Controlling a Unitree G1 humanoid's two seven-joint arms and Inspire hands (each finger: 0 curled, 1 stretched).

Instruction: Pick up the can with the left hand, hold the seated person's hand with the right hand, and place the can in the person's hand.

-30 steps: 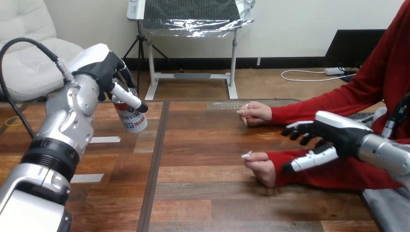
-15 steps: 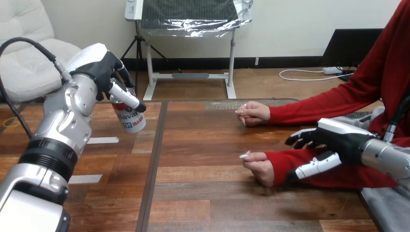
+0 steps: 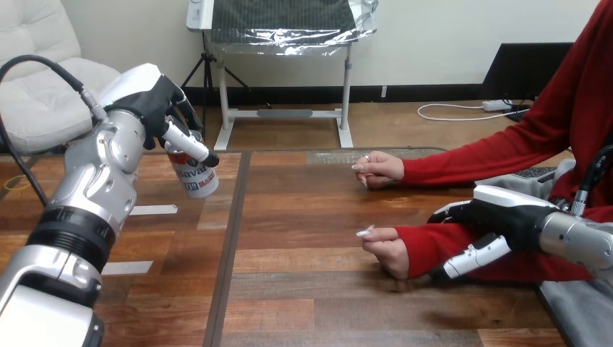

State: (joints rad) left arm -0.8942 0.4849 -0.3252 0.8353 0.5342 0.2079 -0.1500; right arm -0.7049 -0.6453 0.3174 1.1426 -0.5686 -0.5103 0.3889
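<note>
A white can (image 3: 196,176) with red and blue print sits tilted in my left hand (image 3: 153,100) at the table's far left. The hand's fingers and thumb are curled round the can's top. I cannot tell whether the can's base touches the wood. The person's two hands rest on the table at the right, the far hand (image 3: 379,168) and the near hand (image 3: 388,250), both loosely curled. My right hand (image 3: 504,215) is open at the near red sleeve (image 3: 434,242), with its fingers over the forearm and its thumb (image 3: 471,256) straight along the near side.
The wooden table (image 3: 303,289) has a dark seam running front to back left of centre. Two white tape strips (image 3: 155,210) lie at its left. The person's torso and red sleeves take up the right edge.
My right hand has dropped and drawn in against the person's near forearm, its thumb now lower along the sleeve. The left hand with the can has barely moved.
</note>
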